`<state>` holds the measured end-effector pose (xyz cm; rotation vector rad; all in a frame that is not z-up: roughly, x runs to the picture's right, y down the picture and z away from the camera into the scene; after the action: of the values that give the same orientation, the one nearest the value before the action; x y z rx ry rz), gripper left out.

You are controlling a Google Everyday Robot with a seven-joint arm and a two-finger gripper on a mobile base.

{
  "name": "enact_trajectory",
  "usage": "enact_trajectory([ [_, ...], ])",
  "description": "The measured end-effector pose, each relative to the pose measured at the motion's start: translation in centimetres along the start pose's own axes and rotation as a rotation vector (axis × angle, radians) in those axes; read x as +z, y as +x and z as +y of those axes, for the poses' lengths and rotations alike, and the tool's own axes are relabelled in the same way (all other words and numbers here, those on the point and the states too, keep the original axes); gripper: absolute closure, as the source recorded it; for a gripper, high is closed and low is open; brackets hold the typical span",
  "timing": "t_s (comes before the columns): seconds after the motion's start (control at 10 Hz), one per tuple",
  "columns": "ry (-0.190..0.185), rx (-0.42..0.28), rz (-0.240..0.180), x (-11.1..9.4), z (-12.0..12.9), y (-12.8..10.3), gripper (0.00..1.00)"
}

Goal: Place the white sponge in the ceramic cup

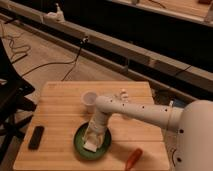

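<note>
The white sponge lies on the green plate at the front middle of the wooden table. My gripper points down into the plate, right over or on the sponge, and hides part of it. The ceramic cup stands upright on the table just behind the plate, to the left of my arm's bend, and looks empty.
A black flat object lies near the table's front left. An orange-red tool lies at the front right edge. A small white bottle-like item stands behind my arm. A dark chair is to the left of the table.
</note>
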<state>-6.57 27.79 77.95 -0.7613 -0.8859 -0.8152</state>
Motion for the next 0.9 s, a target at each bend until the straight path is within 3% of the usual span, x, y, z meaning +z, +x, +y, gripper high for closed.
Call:
enact_trajectory([
  [0.2, 0.055, -0.001, 0.035, -2.2, -0.8, 0.0, 0.98],
  [0.4, 0.155, 0.001, 0.091, -6.2, -1.3, -0.5, 1.0],
  [0.6, 0.284, 0.031, 0.146, -11.1, -1.1, -1.0, 1.0],
  [0.8, 0.444, 0.09, 0.167, -16.1, -0.7, -0.7, 1.0],
  [0.9, 0.547, 0.126, 0.165, -18.7, -0.3, -0.2, 1.0],
])
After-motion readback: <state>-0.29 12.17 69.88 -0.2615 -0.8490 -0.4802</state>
